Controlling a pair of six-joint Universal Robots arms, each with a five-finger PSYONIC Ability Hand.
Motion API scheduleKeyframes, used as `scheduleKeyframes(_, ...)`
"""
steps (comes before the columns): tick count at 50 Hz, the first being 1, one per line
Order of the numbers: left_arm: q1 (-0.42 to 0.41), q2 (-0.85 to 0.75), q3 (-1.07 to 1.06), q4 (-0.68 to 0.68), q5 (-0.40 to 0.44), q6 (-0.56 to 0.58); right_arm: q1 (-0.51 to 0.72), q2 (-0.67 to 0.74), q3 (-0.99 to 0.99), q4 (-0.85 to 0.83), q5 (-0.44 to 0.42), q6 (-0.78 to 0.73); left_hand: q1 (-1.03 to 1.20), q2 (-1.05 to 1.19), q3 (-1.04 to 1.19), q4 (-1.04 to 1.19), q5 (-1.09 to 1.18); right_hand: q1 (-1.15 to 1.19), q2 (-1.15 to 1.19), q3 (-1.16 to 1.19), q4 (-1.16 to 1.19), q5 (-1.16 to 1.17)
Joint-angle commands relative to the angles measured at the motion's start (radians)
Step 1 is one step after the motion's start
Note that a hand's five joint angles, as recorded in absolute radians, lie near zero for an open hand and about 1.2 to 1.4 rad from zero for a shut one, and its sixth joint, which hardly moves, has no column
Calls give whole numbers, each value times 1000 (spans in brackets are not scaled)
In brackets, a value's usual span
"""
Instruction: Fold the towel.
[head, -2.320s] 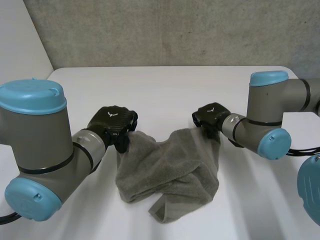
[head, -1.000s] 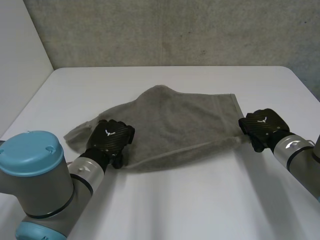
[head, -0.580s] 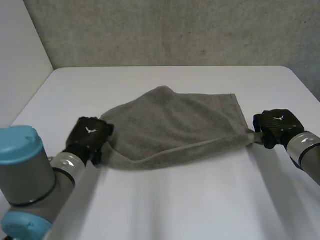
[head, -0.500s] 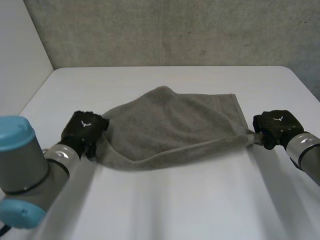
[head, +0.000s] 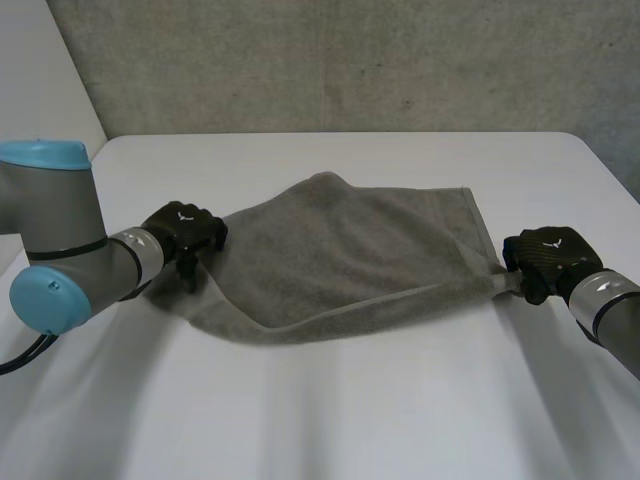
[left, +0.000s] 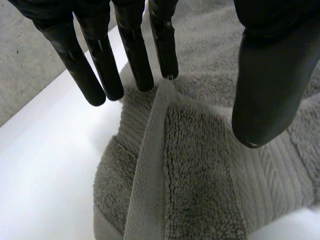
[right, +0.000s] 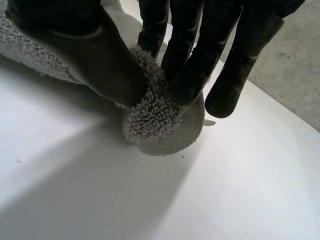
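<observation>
Head view: a grey terry-cloth towel (head: 350, 250) lies spread on the white bench (head: 350, 410), drawn out sideways between the two black hands, its near edge folded into a soft ridge. The left hand (head: 185, 230) sits at the towel's left corner, and the right hand (head: 545, 255) at the right corner, where the cloth narrows to a bunched tip.

In the left wrist view the left hand's fingers (left: 100, 55) are straight and spread well apart from the thumb (left: 262, 95). They grip nothing. The towel's hemmed corner (left: 200, 165) lies under them on the bench, with one fingertip just at the hem.

In the right wrist view the right hand's fingers (right: 200, 55) and thumb are closed on the bunched corner of the towel (right: 160, 122), pinching it just above the bench (right: 250, 190).
</observation>
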Motion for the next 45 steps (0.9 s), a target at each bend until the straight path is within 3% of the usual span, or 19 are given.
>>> scheduleKeyframes(1,0,-8,-11,11,-55,29,0,1,0,0,0,0,33,31,32,31,-141,80,88,63,57,68)
scheduleKeyframes(7,-2,-9,-27,14,-126,32,0,6,-3,-2,0,-2,84,82,82,81,-91,80,88,63,57,68)
scheduleKeyframes(16,-2,-11,-42,17,-140,32,0,16,-3,0,0,-2,113,111,112,110,-61,80,88,63,57,68)
scheduleKeyframes(18,-2,-8,-45,16,-140,30,0,15,-3,0,0,-2,242,240,241,240,68,80,88,63,57,68)
scheduleKeyframes(19,-5,-3,-50,16,-138,30,0,15,-4,0,0,-2,448,446,447,446,274,80,88,63,57,68)
scheduleKeyframes(20,-5,-3,-50,16,-138,30,0,15,-5,0,0,-2,451,448,449,448,276,80,88,63,57,68)
scheduleKeyframes(21,-8,7,-56,17,-137,27,-1,15,-6,2,-2,0,730,727,728,727,555,80,88,63,57,68)
scheduleKeyframes(26,-20,101,-69,22,-135,0,-3,-30,-18,14,6,11,744,742,742,741,570,80,88,63,57,68)
scheduleKeyframes(30,-34,182,-105,63,-135,-60,0,-156,-38,41,6,17,744,742,742,741,570,80,88,63,57,68)
scheduleKeyframes(32,-40,321,-147,124,-140,-167,2,-288,-102,119,4,40,744,742,742,741,570,80,88,63,57,68)
scheduleKeyframes(36,-31,479,-190,154,-140,-278,-5,-355,-222,261,1,54,744,742,742,741,570,80,88,63,57,68)
scheduleKeyframes(42,-22,688,-264,155,-141,-416,-5,-375,-426,545,-16,23,744,742,742,741,570,80,88,63,57,68)
scheduleKeyframes(45,-17,721,-299,155,-143,-436,-5,-361,-521,684,-28,-74,744,742,742,741,570,80,88,63,57,68)
